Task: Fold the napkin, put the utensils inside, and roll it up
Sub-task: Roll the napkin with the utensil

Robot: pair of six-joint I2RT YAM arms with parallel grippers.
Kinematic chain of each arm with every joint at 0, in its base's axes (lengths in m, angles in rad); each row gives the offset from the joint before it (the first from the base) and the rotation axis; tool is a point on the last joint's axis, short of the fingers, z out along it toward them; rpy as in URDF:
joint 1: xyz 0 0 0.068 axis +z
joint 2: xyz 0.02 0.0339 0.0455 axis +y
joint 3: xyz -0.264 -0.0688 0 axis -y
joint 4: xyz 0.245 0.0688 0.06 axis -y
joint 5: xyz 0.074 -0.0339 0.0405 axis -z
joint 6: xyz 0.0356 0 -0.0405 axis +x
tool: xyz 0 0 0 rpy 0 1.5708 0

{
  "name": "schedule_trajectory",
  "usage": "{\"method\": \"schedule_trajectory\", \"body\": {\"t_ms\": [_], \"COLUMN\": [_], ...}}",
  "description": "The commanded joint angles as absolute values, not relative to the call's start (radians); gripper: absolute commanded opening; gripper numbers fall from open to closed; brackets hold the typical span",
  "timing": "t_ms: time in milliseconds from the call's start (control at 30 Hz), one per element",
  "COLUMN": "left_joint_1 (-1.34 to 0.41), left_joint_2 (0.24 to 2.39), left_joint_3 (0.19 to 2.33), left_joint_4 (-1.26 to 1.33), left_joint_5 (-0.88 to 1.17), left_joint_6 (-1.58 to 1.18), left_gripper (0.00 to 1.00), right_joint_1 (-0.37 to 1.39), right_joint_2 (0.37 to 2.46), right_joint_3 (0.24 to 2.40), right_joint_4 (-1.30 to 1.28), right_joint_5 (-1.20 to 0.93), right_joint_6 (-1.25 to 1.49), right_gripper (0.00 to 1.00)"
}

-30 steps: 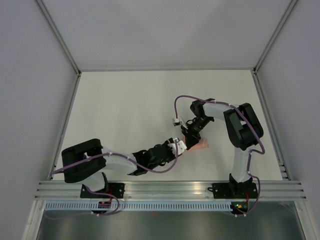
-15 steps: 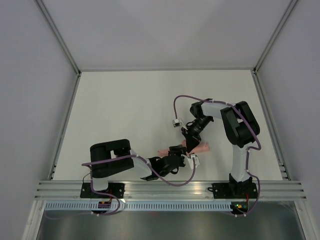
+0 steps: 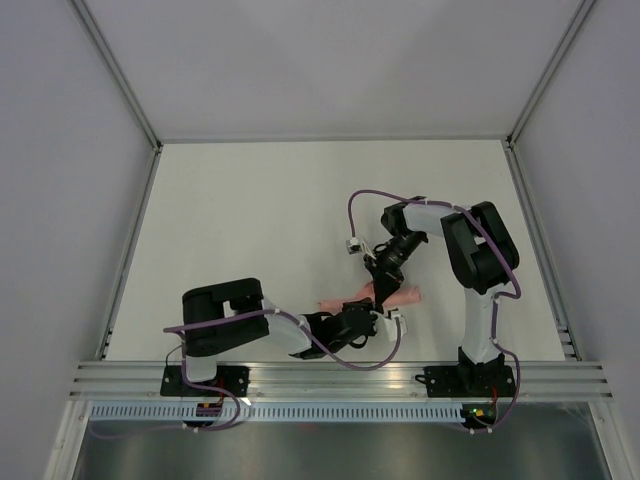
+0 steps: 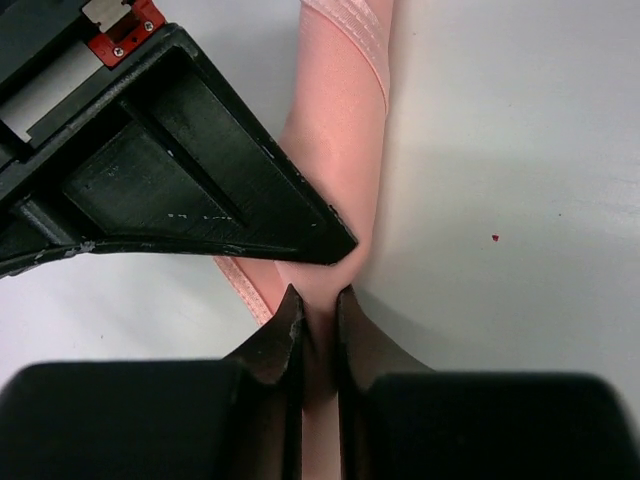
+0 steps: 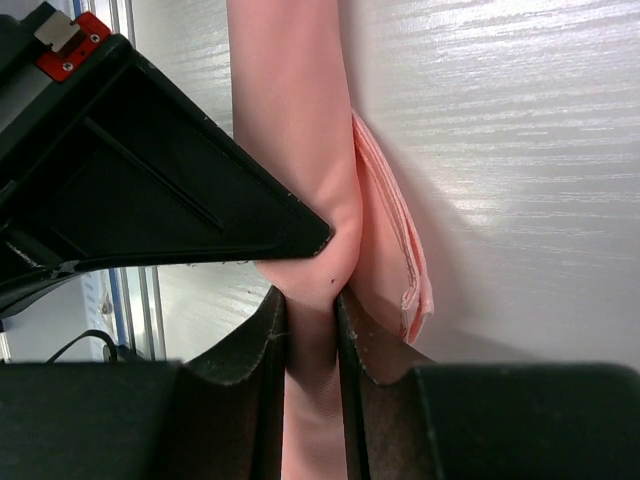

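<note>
The napkin (image 3: 404,296) is a slim pink tube lying on the white table near the front, right of centre. My left gripper (image 3: 372,308) comes at it from the near side and is shut on the roll (image 4: 340,130); in the left wrist view its tips (image 4: 318,300) pinch the pink cloth. My right gripper (image 3: 381,287) reaches down from the far side and is shut on the same roll (image 5: 290,120), its tips (image 5: 310,305) squeezing the fabric beside a layered hemmed end (image 5: 410,290). The two grippers nearly touch. The utensils are hidden.
The white table (image 3: 260,220) stretches back to grey walls on three sides. An aluminium rail (image 3: 340,380) with both arm bases runs along the near edge. The right arm's purple cable (image 3: 352,215) loops above its wrist.
The left arm has folded back and swung its gripper to the near side of the roll. Its jaws have shut on the napkin. The right gripper has stayed shut in place.
</note>
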State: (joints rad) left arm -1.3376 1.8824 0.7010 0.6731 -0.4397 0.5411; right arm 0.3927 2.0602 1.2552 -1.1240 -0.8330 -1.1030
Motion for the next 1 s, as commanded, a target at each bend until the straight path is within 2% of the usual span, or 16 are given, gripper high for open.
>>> {"method": "schedule_trajectory", "body": {"t_ms": [0, 133, 200, 367, 733, 967], "left_joint_1": [-1.327, -1.312, -1.304, -1.287, -1.235, -1.186], "left_joint_2": [1.899, 1.885, 1.879, 1.871, 1.852, 1.858], "left_joint_3": [0.727, 0.729, 0.73, 0.73, 0.735, 0.775], "left_joint_4": [0.47, 0.428, 0.401, 0.376, 0.331, 0.255], "left_joint_5": [-0.335, -0.27, -0.235, -0.19, -0.094, -0.006], "left_joint_6": [0.42, 0.388, 0.368, 0.338, 0.288, 0.25], "left_gripper": [0.02, 0.02, 0.02, 0.02, 0.02, 0.02], "right_joint_1": [0.399, 0.399, 0.399, 0.393, 0.301, 0.233], "right_joint_2": [2.128, 2.103, 2.066, 2.002, 1.845, 1.709], "right_joint_3": [1.223, 1.213, 1.2, 1.18, 1.151, 1.095], "right_joint_4": [-1.002, -0.997, -0.993, -0.979, -0.887, -0.758], "right_joint_5": [-0.65, -0.657, -0.658, -0.66, -0.663, -0.67], "right_joint_6": [-1.166, -1.161, -1.154, -1.14, -1.029, -0.931], "right_gripper": [0.11, 0.34, 0.51, 0.64, 0.7, 0.7]}}
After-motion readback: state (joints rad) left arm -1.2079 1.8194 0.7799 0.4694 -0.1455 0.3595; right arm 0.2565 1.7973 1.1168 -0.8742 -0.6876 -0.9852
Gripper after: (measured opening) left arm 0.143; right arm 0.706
